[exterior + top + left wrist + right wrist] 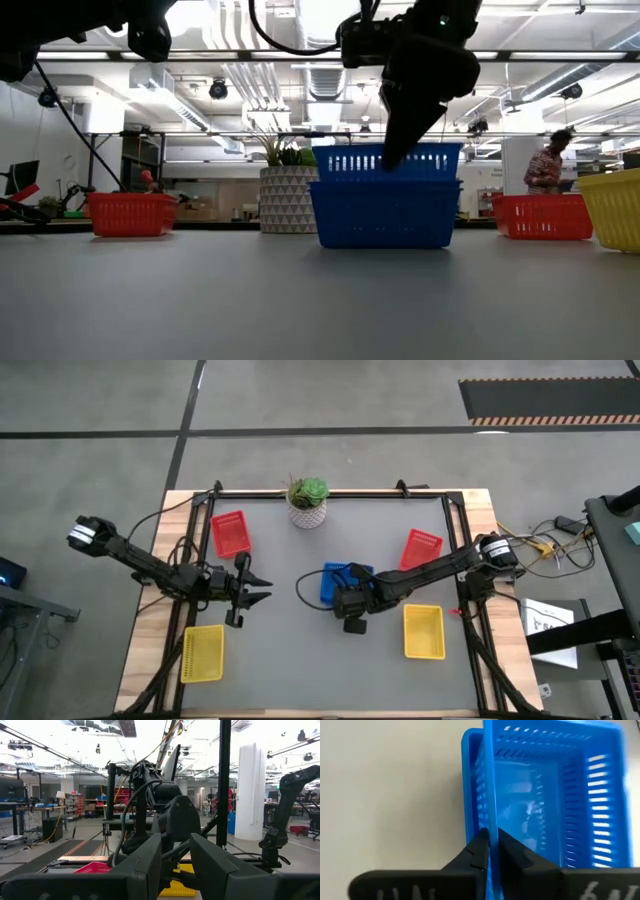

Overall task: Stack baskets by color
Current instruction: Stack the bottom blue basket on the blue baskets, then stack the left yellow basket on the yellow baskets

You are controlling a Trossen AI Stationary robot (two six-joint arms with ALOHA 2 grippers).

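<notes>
Two blue baskets stand nested at the table's middle: the lower one (pixel 385 215) on the table, the upper one (pixel 392 160) inside it with its rim higher. My right gripper (pixel 491 852) is shut on the upper basket's wall. Off to the left, my left gripper (pixel 260 590) hangs above the table, open and with nothing in it. Two red baskets (pixel 230 532) (pixel 421 548) lie at the far left and the right. Two yellow ones (pixel 203 653) (pixel 423 631) lie near the front edge. My right gripper pinches the upper blue basket's side wall at its rim (pixel 490 822), one finger (pixel 512 852) inside the basket and one (pixel 477 852) outside. The fingers come steeply from above, slanting in from the table's right. The basket sits inside the lower blue basket (pixel 470 775).
A green plant in a white patterned pot (pixel 308 502) stands at the far edge, behind the blue baskets. A black frame (pixel 330 492) runs around the table. Bare grey tabletop (pixel 300 660) lies between the two yellow baskets.
</notes>
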